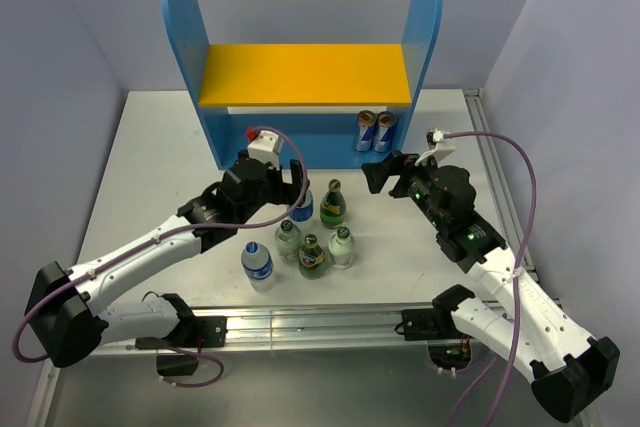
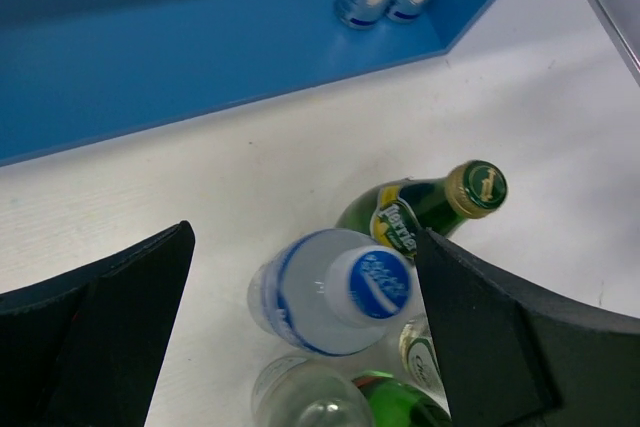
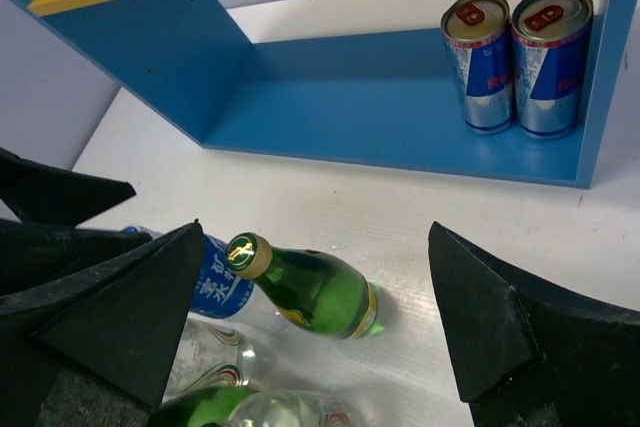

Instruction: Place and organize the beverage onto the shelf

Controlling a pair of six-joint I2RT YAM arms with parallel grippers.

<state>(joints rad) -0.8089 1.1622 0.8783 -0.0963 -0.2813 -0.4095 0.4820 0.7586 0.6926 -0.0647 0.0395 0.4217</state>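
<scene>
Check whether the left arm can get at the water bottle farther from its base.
Probably yes: the left gripper hangs open right above that water bottle, one finger on either side and nothing between. The green Perrier bottle stands close by one finger and may get nudged.

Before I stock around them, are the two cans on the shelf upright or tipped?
Upright. Both cans stand side by side on the lower board of the shelf, pull-tab tops up.

Robotics lab test cell. Bare grey partition walls at 9, 12 and 3 o'clock; white table edged by an aluminium rail at 6 o'clock; cabled left arm and right arm bolted there; mock-up shelf at 12 o'clock.
</scene>
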